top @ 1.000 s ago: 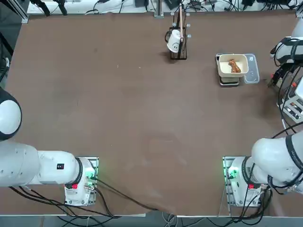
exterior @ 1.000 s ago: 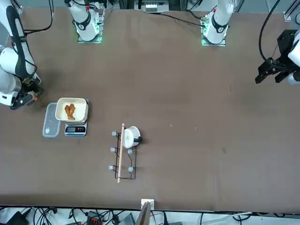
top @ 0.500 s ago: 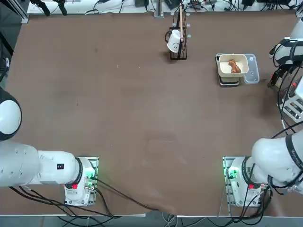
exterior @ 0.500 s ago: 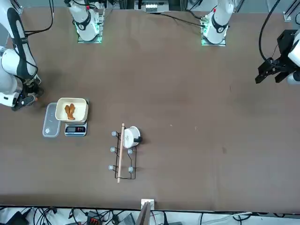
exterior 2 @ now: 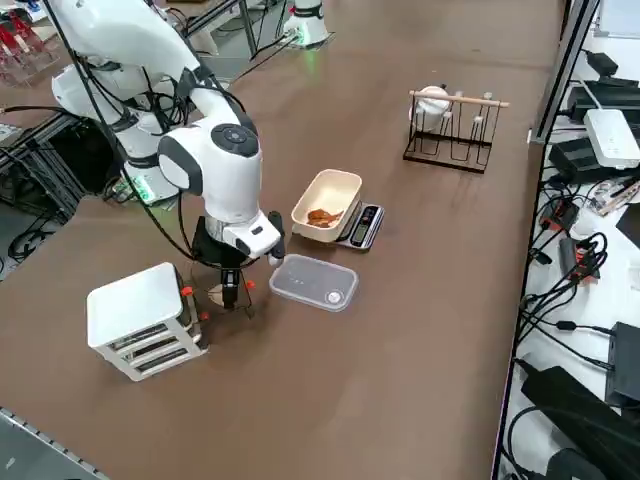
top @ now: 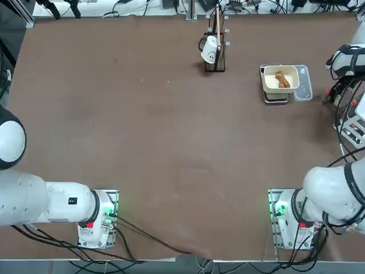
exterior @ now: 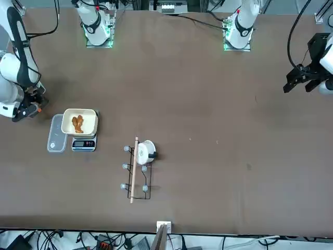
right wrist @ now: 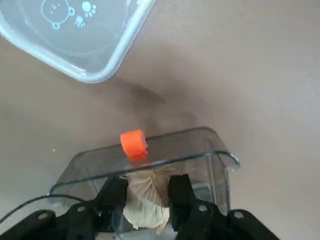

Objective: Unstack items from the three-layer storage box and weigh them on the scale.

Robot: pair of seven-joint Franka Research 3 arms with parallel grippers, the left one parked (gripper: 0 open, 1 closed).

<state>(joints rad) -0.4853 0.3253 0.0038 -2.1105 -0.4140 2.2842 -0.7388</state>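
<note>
The three-layer storage box [exterior 2: 140,320], white with slatted layers and orange knobs, stands at the table's right edge. My right gripper [exterior 2: 231,296] points down into a clear drawer [right wrist: 215,160] with an orange knob [right wrist: 132,142], pulled out beside the box. Its fingers [right wrist: 180,192] press on both sides of a pale garlic bulb [right wrist: 145,205] lying in that drawer; the gripper [right wrist: 148,182] is shut on it. Further in stands the scale [exterior 2: 362,225], carrying a cream bowl [exterior 2: 345,182] with a brown item [exterior 2: 322,216] inside.
A clear plastic lid [exterior 2: 312,283] lies flat between the drawer and the scale. A dark wire rack [exterior 2: 450,125] holding a white cup stands at the far side. Cables and equipment crowd the floor past the table's far edge.
My right wrist has shifted slightly at the table's edge. The bowl, scale, lid and rack have not moved.
</note>
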